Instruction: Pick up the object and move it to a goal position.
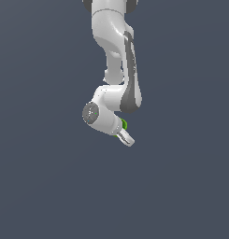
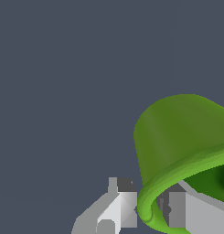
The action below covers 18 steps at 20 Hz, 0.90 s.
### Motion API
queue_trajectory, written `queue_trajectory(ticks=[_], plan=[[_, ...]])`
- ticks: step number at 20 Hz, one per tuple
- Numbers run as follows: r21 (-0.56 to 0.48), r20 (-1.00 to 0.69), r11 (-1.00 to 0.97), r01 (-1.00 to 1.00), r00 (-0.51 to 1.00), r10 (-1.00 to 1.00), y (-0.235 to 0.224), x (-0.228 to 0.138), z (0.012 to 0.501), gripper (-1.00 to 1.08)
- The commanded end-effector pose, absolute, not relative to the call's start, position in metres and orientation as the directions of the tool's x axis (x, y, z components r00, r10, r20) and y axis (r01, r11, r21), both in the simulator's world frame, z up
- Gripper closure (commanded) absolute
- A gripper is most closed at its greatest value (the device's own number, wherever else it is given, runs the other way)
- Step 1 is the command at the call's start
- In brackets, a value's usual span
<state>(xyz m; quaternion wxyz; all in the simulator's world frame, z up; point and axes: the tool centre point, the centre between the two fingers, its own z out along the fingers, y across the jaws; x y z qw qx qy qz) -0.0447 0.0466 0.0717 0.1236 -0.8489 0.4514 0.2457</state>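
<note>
Grey backdrop (unlabelled), green cup

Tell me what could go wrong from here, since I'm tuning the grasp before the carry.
1. In the wrist view the gripper seems to pinch only the green cup's rim, one finger outside and one inside, so the cup may pivot or slip.
2. In the exterior view the cup is nearly hidden behind the arm, so a slip could go unseen there.

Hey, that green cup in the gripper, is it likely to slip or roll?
The green cup looks smooth and glossy, so it may slip. The gripper seems to pinch only its rim, so it might pivot. Its round wall would probably roll if dropped sideways.
</note>
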Motion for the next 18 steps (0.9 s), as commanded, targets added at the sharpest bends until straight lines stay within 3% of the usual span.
queue_trajectory(ticks=[1, 8, 18], plan=[[-0.007, -0.52, -0.565, -0.825, 0.485, -0.703, 0.05, -0.041, 0.072, 1.08], [-0.103, -0.471, -0.576, -0.811, 0.55, -0.69, 0.066, -0.022, 0.075, 1.08], [-0.319, -0.33, -0.596, -0.737, 0.676, -0.659, 0.103, 0.02, 0.091, 1.08]])
